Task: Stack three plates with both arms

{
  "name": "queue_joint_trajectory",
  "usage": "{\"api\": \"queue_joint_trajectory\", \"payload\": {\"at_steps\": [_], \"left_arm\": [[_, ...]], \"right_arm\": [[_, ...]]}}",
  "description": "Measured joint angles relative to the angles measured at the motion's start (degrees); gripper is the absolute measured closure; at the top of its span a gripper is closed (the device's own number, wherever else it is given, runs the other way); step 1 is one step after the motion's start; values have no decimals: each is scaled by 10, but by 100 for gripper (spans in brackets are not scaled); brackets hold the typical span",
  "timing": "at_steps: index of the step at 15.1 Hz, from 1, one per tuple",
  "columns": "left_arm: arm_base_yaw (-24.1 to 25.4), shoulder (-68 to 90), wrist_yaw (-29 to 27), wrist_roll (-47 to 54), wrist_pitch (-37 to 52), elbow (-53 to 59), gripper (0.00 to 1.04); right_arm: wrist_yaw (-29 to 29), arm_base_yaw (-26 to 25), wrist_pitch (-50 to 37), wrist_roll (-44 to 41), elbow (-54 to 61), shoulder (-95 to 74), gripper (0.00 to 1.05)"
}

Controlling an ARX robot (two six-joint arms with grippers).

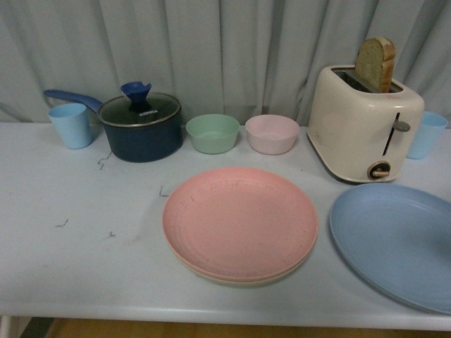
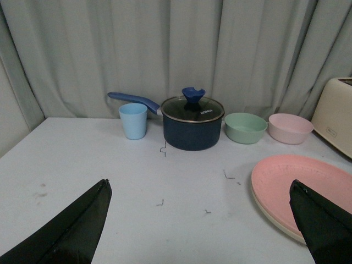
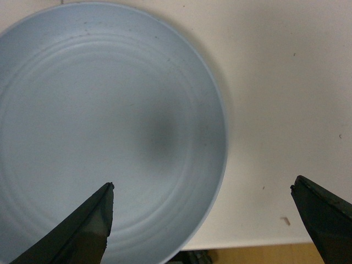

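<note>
The pink plate (image 1: 239, 220) lies at the table's middle, stacked on the beige plate (image 1: 243, 279), of which only a thin rim shows below it. To the right, partly cut off by the frame, lies the blue plate (image 1: 394, 239). Neither arm shows in the front view. In the left wrist view my left gripper (image 2: 199, 190) is open over bare table, the pink plate (image 2: 300, 184) beside one fingertip. In the right wrist view my right gripper (image 3: 202, 188) hangs open above the blue plate (image 3: 104, 132), straddling its rim near the table's front edge.
Along the back stand a light blue cup (image 1: 70, 124), a dark blue lidded pot (image 1: 139, 127), a mint bowl (image 1: 212, 132), a pink bowl (image 1: 272, 133), a cream toaster (image 1: 364, 123) with bread, and another blue cup (image 1: 426, 134). A curtain hangs behind.
</note>
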State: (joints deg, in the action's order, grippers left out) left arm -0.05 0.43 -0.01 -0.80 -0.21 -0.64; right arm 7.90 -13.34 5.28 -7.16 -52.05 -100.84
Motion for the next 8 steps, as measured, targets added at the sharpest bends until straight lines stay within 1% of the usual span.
{"api": "queue_joint_trajectory", "payload": {"at_steps": [2, 5, 8], "left_arm": [[0, 0, 0, 0, 0, 0, 7], [0, 0, 0, 0, 0, 0, 7], [0, 0, 0, 0, 0, 0, 7]], "right_arm": [[-9, -6, -13, -11, -77, -117, 6], [-11, -6, -13, -15, -98, -147, 6], [-26, -6, -12, -14, -131, -184, 6]]}}
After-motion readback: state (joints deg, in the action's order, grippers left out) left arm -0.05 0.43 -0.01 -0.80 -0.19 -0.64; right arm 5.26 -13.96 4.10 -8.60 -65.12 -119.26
